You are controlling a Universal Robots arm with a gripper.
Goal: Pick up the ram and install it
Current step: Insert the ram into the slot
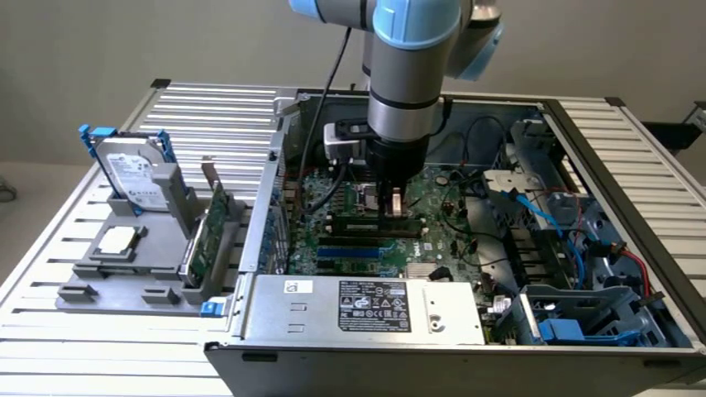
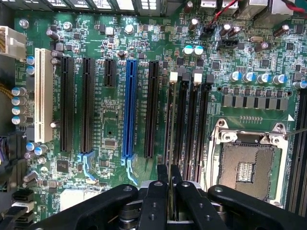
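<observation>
Since the gripper is clamped on the ram, pickup looks done and we're in the install step. Wrist view: the ram sits edge-on between the fingers and runs along the DIMM slots. It looks lined up with the slot nearest the black PCIe slot, on the side away from the CPU socket. Exterior view: gripper is down inside the case, low over the board, with the ram lengthwise under it. Can't tell if the bottom edge is in the slot, touching it or just above it, because the contact edge is hidden. White latch at the slot end is visible, but I can't tell whether it's tipped open or closed. My read: seating calls for the stick parallel to the slot and centred over it, notch matched to the key, latches open, then a straight push down with no tilt. Risk as I judge it: with any skew, an edge rides the slot wall or only one end goes home.
</observation>
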